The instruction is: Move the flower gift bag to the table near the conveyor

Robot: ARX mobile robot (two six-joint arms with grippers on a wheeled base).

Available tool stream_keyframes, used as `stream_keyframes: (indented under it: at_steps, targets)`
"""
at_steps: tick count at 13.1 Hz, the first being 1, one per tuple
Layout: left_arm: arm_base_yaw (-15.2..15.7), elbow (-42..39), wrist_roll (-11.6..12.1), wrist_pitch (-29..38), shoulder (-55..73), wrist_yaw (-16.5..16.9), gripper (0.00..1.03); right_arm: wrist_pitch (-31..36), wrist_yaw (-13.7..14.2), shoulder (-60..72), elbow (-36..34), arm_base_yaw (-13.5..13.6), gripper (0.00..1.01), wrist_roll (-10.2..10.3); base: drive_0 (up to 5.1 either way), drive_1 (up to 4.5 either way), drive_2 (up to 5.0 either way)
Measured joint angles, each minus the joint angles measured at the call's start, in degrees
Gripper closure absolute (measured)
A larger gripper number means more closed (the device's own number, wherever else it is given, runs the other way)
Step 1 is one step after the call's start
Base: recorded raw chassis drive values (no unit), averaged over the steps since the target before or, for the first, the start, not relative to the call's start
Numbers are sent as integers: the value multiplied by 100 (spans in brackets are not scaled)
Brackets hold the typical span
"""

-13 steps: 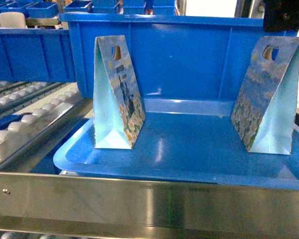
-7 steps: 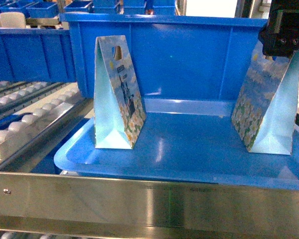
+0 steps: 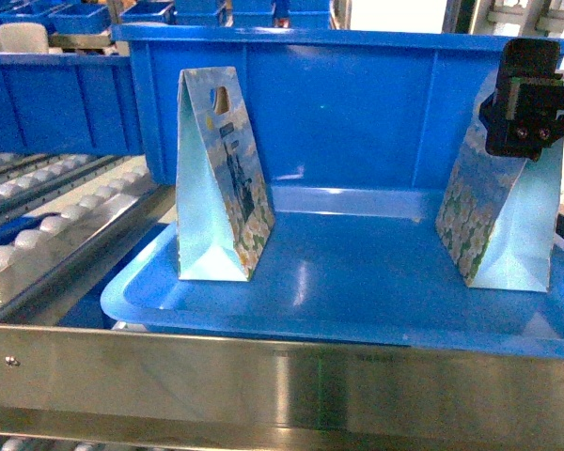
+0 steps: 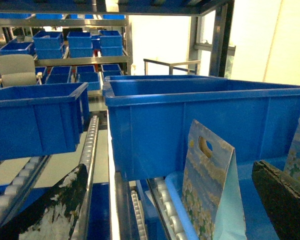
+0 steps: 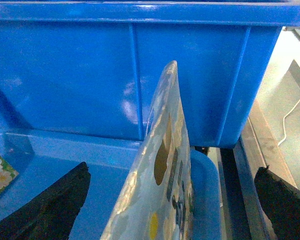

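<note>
Two flower gift bags stand upright in a shallow blue tray point(image 3: 263, 315), one at the left point(image 3: 221, 178) and one at the right point(image 3: 493, 221). My right gripper point(image 3: 529, 113) hangs at the right bag's top and covers its handle hole. In the right wrist view that bag's top edge point(image 5: 162, 190) rises between the spread black fingers point(image 5: 52, 205), so the right gripper point(image 5: 171, 172) is open around it without touching. My left gripper point(image 4: 169, 167) is open too, with the left bag point(image 4: 210, 195) ahead between its fingers. The conveyor point(image 3: 66, 216) runs at the left. The table is out of view.
A tall blue bin point(image 3: 357, 103) stands directly behind the tray. A steel rail point(image 3: 282, 385) crosses the front. More blue bins point(image 4: 35, 120) sit on the roller tracks and shelves to the left and behind.
My right gripper has come down from the top right corner onto the right bag's top, now hiding its handle hole. Both bags stand as before.
</note>
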Motion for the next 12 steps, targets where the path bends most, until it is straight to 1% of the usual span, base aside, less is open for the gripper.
stream_keyframes:
  at_steps: [4,5,7,8,9,10,11,12]
  targets:
    - [0,0,0,2,0,0,5,232,74,223,4,-4,3,-24,0,0,0]
    - [0,0,0,2,0,0,5,286,87,223,15,-4,11,-31,0,0,0]
    - [0,0,0,0,0,0,5,402,129,260,28,-2,37,-28,0,0,0]
    - [0,0,0,2,0,0,5,372,136,260,31,4,53,-26,0,0,0]
    - [0,0,0,2,0,0,5,396,151,260,31,15,64,-22,0,0,0]
    - [0,0,0,2,0,0,5,452,173,260,0,52,82,0,0,0,0]
    - [0,0,0,2,0,0,5,494,166,260,-28,83,99,26,0,0,0]
    - [0,0,0,2,0,0,5,555,164,251,-76,125,99,68,0,0,0]
